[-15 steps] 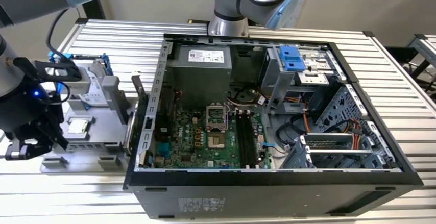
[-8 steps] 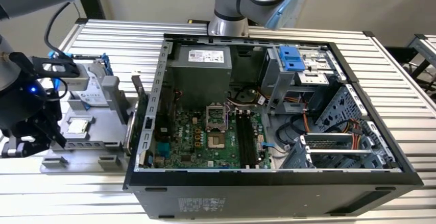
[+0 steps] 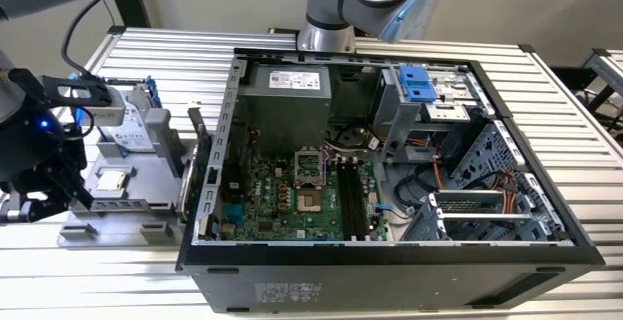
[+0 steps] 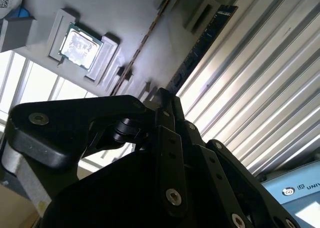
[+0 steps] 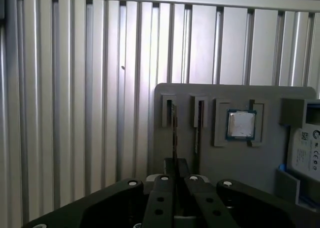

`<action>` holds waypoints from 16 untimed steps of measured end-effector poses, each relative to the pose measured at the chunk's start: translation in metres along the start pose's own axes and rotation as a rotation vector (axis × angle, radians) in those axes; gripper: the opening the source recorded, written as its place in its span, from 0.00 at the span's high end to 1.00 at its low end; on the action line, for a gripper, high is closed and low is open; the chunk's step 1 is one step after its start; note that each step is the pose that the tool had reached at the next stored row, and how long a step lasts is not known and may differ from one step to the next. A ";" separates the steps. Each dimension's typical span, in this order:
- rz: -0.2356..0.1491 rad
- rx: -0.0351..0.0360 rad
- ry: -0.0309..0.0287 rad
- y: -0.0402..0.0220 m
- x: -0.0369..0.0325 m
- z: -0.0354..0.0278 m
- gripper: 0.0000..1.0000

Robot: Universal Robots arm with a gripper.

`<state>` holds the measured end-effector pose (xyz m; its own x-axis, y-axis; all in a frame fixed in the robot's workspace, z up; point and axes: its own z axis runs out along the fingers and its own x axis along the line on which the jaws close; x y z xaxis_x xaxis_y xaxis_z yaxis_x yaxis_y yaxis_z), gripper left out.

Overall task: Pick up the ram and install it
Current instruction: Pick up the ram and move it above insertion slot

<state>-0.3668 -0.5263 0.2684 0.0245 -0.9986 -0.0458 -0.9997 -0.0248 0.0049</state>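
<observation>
One ram (image 5: 174, 132) is held on its thin edge in the gripper, above the grey tray (image 5: 220, 163). In the first wrist view it shows as a narrow dark line. This line runs straight away from the gripper (image 5: 176, 166), along the gripper's own middle, but the long axis of the ram lies level, across the downward reach of the fingers. The fingers (image 5: 169, 164) are drawn close together, one on each flat face of the ram at its near end. As far as I can judge, they are clenched on it, while its far part hangs free above the tray.

In the second wrist view the ram (image 4: 202, 46) is a long dark strip that goes slantwise over the tray and ends just at the fingertips (image 4: 165, 97). The strip lies across their reach, not along it. A square silver chip (image 5: 241, 124) lies flat in its own pocket of the tray, near the ram but apart from it.

In the exterior view the tray (image 3: 146, 234) is on the ribbed table (image 3: 98, 276), just beside the open computer case (image 3: 389, 265), on the exterior view's left of it. The long black memory slots (image 3: 352, 197) are inside the case on the green board, well apart from the ram.
</observation>
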 end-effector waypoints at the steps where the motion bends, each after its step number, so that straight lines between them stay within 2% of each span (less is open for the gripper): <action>1: 0.000 0.0000 0.0000 0.0000 0.0000 -0.0010 1.00; 16: 0.002 0.0000 0.0000 0.0001 -0.0009 -0.0196 1.00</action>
<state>-0.3669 -0.5263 0.2880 0.0225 -0.9987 -0.0458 -0.9997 -0.0228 0.0049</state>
